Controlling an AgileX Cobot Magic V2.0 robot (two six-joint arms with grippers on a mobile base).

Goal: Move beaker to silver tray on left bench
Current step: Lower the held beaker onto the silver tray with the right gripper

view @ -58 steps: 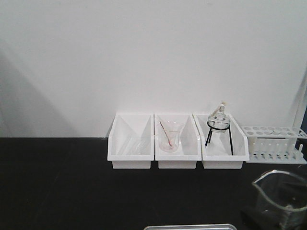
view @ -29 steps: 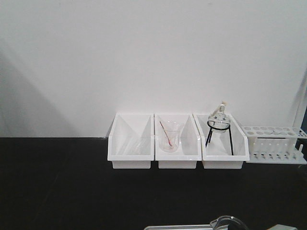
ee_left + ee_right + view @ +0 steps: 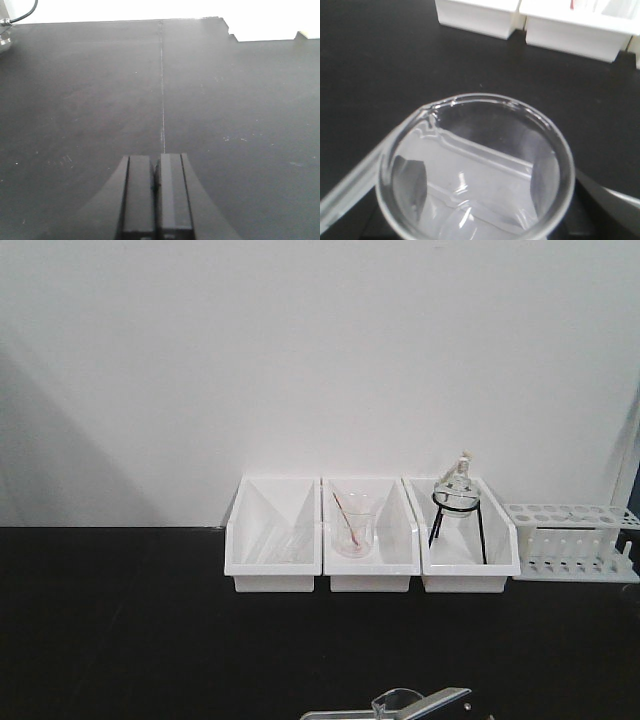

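The clear glass beaker (image 3: 475, 175) fills the right wrist view, seen from above, spout at the upper left. My right gripper (image 3: 477, 182) is shut on it; dark fingers (image 3: 412, 182) show through the glass on both sides. The silver tray (image 3: 345, 187) lies under the beaker, its rim visible through the glass. I cannot tell whether the beaker touches the tray. In the front view only the beaker's rim (image 3: 395, 702) and the tray's far edge (image 3: 330, 714) show at the bottom. My left gripper (image 3: 156, 160) is shut and empty over the black bench (image 3: 100, 90).
Three white bins (image 3: 272, 535) stand against the white wall; the middle one holds a small beaker with a reddish rod (image 3: 352, 525), the right one a flask on a black stand (image 3: 456, 502). A white tube rack (image 3: 568, 540) stands at the far right.
The beaker in my right gripper has moved left and down, from the lower right of the front view to the bottom centre over the silver tray.
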